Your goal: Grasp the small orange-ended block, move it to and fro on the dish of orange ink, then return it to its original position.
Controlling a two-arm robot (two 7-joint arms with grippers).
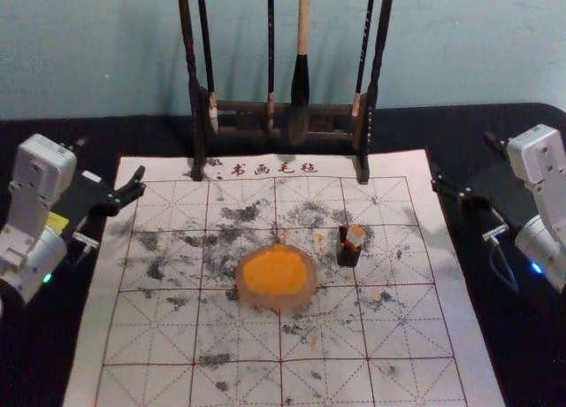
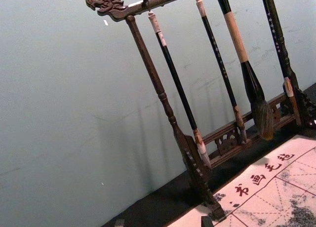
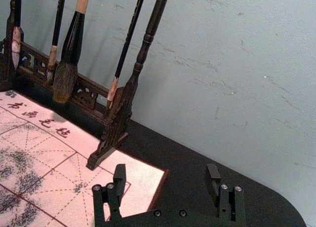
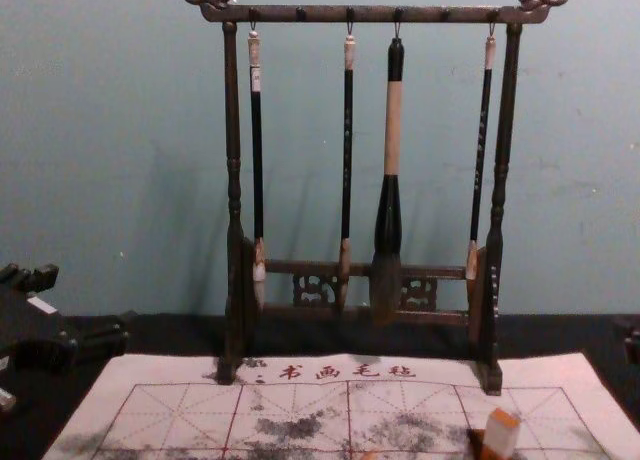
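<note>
Leaning in a small dark holder (image 1: 347, 257) right of centre, the pale, squared, orange-ended block (image 1: 355, 236) is set just right of the rounded, translucent-rimmed dish (image 1: 248, 296) of smooth orange ink (image 1: 276, 271). Beneath them a pale mat (image 1: 398, 380) is ruled with red grids and blotched with grainy black stains. On the far side, hair brushes (image 1: 301, 80) are hung from a carved, dark rack (image 1: 197, 133). The left gripper (image 1: 109, 165) and right gripper (image 1: 464, 162) are held at the mat's far left and right, both spread wide. The block's lower end is hidden by the holder; in the chest view, the holder is cut off below.
</note>
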